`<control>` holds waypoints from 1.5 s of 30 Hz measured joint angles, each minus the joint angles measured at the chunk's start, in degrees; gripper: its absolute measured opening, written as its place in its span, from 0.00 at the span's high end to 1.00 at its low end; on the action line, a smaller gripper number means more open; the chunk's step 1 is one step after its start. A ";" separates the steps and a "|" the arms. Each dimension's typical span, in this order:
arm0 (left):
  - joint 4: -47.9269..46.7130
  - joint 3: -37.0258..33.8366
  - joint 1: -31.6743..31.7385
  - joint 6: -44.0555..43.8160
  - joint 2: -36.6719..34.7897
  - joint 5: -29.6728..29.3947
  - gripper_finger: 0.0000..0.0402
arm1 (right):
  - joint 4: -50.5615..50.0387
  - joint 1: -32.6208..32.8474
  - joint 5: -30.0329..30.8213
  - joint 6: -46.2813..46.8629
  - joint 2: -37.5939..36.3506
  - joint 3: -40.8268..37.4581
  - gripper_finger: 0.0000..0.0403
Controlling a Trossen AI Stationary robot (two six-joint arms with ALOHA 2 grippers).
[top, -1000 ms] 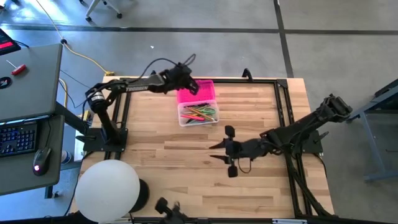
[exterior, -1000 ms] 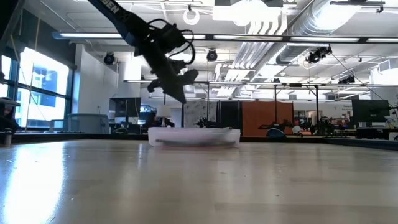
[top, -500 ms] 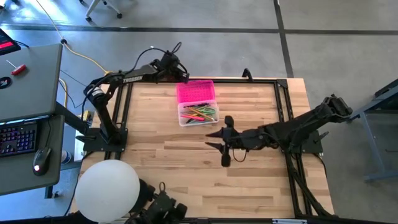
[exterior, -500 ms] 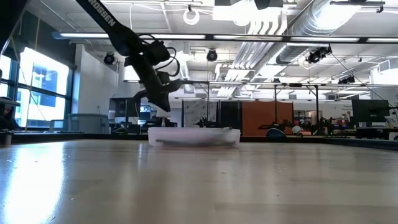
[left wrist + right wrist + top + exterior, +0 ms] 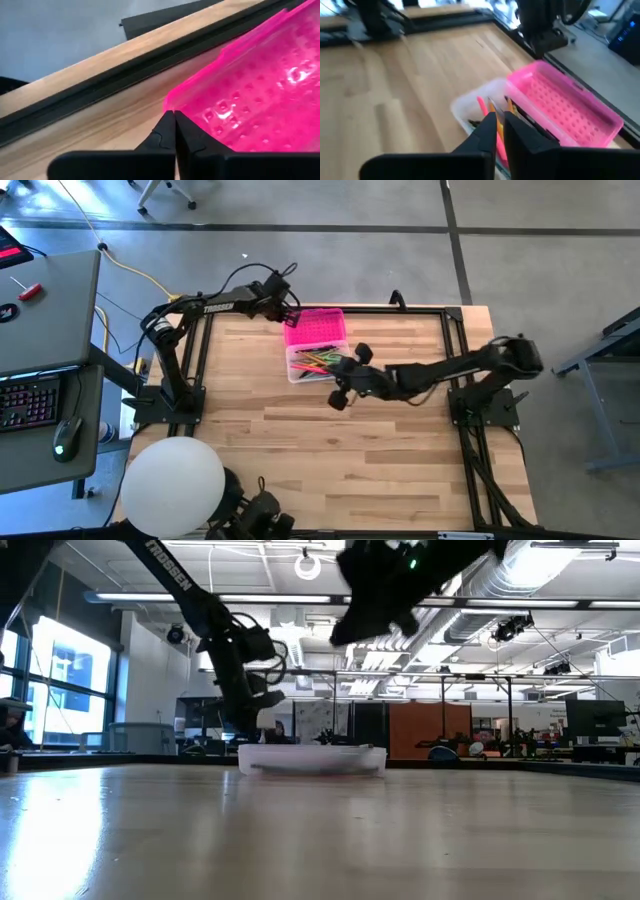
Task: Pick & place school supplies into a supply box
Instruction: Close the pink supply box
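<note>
The supply box stands open at the table's far middle: its pink dotted lid (image 5: 316,328) lies flat behind the clear base (image 5: 300,372). In the base lie the school supplies (image 5: 322,361), several coloured pens and pencils (image 5: 487,107). My left gripper (image 5: 174,114) is shut, its tips at the lid's far left corner (image 5: 170,102), low by the box (image 5: 312,758). My right gripper (image 5: 497,119) is shut and holds nothing I can see. It hangs high above the table (image 5: 385,585), over the base's near right side (image 5: 338,373). My left gripper stands with its shut fingertips at the far left corner (image 5: 172,106) of the pink lid, slanting down from the table's left far side. I cannot tell whether the tips touch the lid. The lid lies flat on the table.
A black frame rail (image 5: 420,308) runs along the table's far edge behind the box. A round white lamp (image 5: 172,485) sits at the near left corner. The wooden table top (image 5: 300,460) in front of the box is bare.
My right gripper has gone toward the far edge and the left, up to the box's base, and has shut from partly open. My left gripper has drawn back off the lid toward the far left, then come down to the lid's far left corner. The box has kept still.
</note>
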 joint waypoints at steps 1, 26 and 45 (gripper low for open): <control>0.29 0.04 -0.02 0.02 0.72 -0.34 0.93 | 0.41 -0.79 0.00 -0.03 1.28 0.00 0.96; 6.67 0.00 0.01 5.83 2.89 -0.26 0.92 | -0.91 -19.70 -9.95 0.85 12.02 0.00 1.00; 5.78 0.00 0.01 1.37 2.85 -5.13 0.65 | -1.47 -20.59 -12.98 0.89 12.04 0.00 1.00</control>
